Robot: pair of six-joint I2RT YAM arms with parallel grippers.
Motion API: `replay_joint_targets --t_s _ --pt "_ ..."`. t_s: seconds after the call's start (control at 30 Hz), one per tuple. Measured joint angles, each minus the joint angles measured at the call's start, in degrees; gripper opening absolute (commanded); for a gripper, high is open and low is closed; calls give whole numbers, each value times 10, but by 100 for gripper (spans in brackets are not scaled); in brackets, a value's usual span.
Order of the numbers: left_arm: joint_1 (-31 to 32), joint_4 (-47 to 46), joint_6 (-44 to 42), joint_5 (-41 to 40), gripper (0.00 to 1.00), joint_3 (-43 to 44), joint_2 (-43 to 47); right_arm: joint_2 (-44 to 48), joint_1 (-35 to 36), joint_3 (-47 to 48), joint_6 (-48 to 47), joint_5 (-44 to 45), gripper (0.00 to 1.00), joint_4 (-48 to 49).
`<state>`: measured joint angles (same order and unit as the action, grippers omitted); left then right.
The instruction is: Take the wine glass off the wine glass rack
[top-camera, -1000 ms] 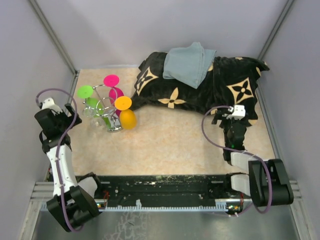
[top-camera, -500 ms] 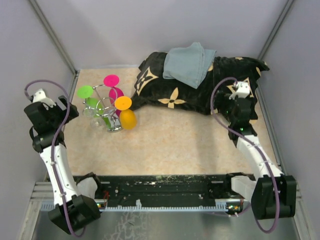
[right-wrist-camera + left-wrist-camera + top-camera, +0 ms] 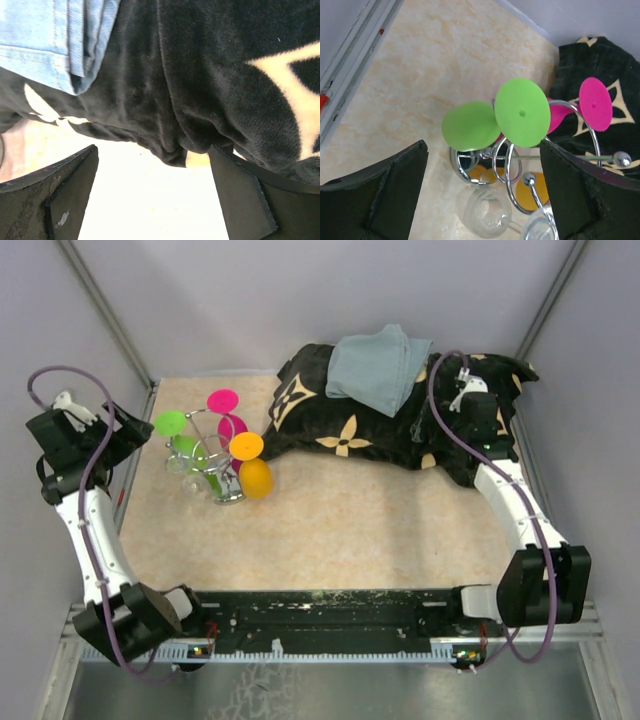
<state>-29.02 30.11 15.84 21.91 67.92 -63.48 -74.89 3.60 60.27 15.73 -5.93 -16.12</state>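
Note:
The chrome wine glass rack (image 3: 222,472) stands at the table's back left, with its round base and wire loops also in the left wrist view (image 3: 515,165). Upside-down glasses hang on it: green (image 3: 171,423), pink (image 3: 222,400), orange (image 3: 254,476) and a clear one (image 3: 180,462). In the left wrist view the green glass (image 3: 522,112), the pink foot (image 3: 596,103) and the clear glass (image 3: 485,212) show. My left gripper (image 3: 128,426) (image 3: 482,146) is open and empty, raised left of the rack. My right gripper (image 3: 470,432) (image 3: 153,150) is open and empty over the black cloth.
A black cloth with cream flower shapes (image 3: 440,415) lies across the back right, with a folded light-blue denim cloth (image 3: 378,368) on top of it. Grey walls close in the left, right and back. A metal rail (image 3: 140,430) runs along the table's left edge.
Both arms rose and swung away from the near edge. The left gripper moved back beside the rack. The right gripper moved back over the black cloth.

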Motion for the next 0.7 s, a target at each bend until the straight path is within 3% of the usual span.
replay_joint_targets --t_s 0.27,0.7 --pt "-74 -14 79 127 92 19 -95 7 0 21 10 -19 91 -30" --pt "-80 -83 166 300 79 1 -134 41 0 -12 21 -18 91 -34"
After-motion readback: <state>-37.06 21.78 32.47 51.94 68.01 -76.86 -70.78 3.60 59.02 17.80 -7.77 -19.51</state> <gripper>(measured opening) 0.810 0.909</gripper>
